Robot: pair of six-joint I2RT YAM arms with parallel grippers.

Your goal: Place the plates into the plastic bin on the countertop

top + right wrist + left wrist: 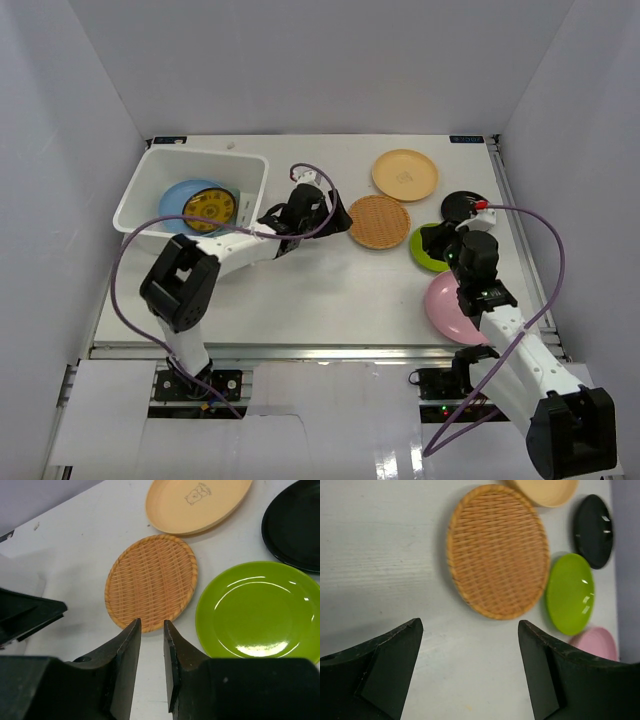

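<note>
Top external view: my left gripper (337, 213) sits just beside the left rim of the tan woven plate (379, 221). The white bin (255, 190) is on the other side of that arm, at the far left of the countertop (320, 290).

Left wrist view: the jaws are spread wide with nothing between them, only bare tabletop. The woven plate lies straight ahead, just past the fingertips and slightly toward the right finger.

Right gripper (152, 625): the jaws are drawn in to a narrow slit and hold nothing. It hangs over the near-left edge of the lime green plate (260, 610), with the woven plate ahead of its tips.

Judgement: both grippers are close to the woven plate, but the left one is on the bin side, so that plate is the left arm's pick.

Orientation: the woven plate is round and lies flat, face up, so it has no true long axis. The oval seen from the wrists is only the viewing angle. The rim facing the left fingers is the edge to take. Whether its right rim touches the lime green plate, I cannot tell.

Plate positions:
- In the bin: blue plate (175, 200) with the brown-gold patterned plate (210, 208) lying on it.
- On the countertop: peach plate (404, 174), black plate (465, 207), pink plate (445, 305), plus the woven and lime green ones.
- The pale green rectangular plate is partly in sight in the bin.
</note>
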